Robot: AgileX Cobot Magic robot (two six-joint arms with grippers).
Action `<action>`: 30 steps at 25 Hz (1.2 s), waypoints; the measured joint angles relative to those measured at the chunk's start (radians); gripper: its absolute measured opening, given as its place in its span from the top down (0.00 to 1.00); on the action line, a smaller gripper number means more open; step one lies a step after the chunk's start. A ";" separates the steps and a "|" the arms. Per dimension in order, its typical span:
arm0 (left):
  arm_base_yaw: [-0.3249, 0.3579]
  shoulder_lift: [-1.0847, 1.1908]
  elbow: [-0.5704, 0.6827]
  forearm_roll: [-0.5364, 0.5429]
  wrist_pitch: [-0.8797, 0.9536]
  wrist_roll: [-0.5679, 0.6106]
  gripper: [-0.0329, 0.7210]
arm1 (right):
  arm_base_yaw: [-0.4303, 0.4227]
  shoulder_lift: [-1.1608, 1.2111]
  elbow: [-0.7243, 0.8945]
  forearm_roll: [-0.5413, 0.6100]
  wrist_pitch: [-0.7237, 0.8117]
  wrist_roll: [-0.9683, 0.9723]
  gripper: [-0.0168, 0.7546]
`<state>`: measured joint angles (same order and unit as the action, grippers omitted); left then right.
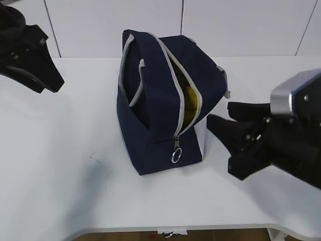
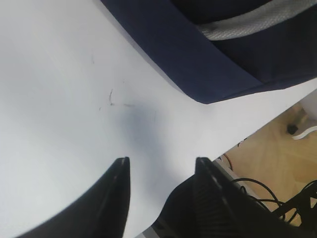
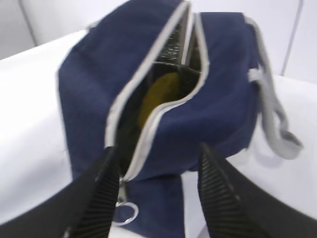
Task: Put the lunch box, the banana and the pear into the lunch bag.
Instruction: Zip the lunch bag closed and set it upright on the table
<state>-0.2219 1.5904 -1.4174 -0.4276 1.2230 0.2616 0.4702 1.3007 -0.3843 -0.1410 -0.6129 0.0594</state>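
While the zipper gapes along its top, one large boxy navy-blue fabric lunch bag [image 1: 160,100] stands at the middle of the white table [image 1: 60,175], with grey zipper tape, one metal ring pull [image 1: 176,155] hanging at the near end of the zip and two grey webbing handles [image 1: 131,75], one drooping on each side. One patch of yellow [image 1: 189,103] shows inside through the opening; only a curved smooth surface is visible, so I cannot tell whether it is the banana or the pear. In the right wrist view the same yellow shape [image 3: 157,96] sits deep in the dark interior. Count of visible items: one bag, one yellow fruit patch, two grippers. The left gripper [image 1: 47,78] hangs at the far left of the exterior view, above the table and well apart from the bag, pointing down and inward; its wrist view shows the two black fingers [image 2: 116,193] spread apart over bare table with nothing between them, the bag's lower corner [image 2: 208,74] ahead near the table's front edge. The right gripper [image 1: 223,133] hovers well above the table, just beside the bag's right side near the white panel, fingers aimed at the bag; whether it touches the fabric I cannot tell. Its wrist view shows the black ridged fingers [image 3: 99,198] standing apart, framing the zipper end and ring pull, gripping nothing.
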 joint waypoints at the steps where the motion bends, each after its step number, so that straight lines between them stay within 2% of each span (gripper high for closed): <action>1: 0.000 0.000 0.000 0.000 0.000 0.000 0.53 | 0.000 0.012 0.025 -0.025 -0.038 0.000 0.47; 4: 0.000 0.000 0.000 0.000 0.000 0.000 0.53 | 0.000 0.068 0.081 -0.085 -0.149 0.030 0.47; 16: 0.000 0.000 0.000 0.000 0.000 0.000 0.53 | 0.000 0.446 0.107 -0.098 -0.504 0.054 0.47; 21: 0.000 0.000 0.000 0.000 0.000 0.000 0.54 | 0.000 0.560 0.101 -0.098 -0.517 0.059 0.48; 30: 0.000 0.000 0.000 -0.002 0.000 0.000 0.54 | 0.000 0.627 0.029 -0.098 -0.528 0.063 0.48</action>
<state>-0.2219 1.5904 -1.4174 -0.4294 1.2234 0.2616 0.4702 1.9275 -0.3552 -0.2386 -1.1407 0.1221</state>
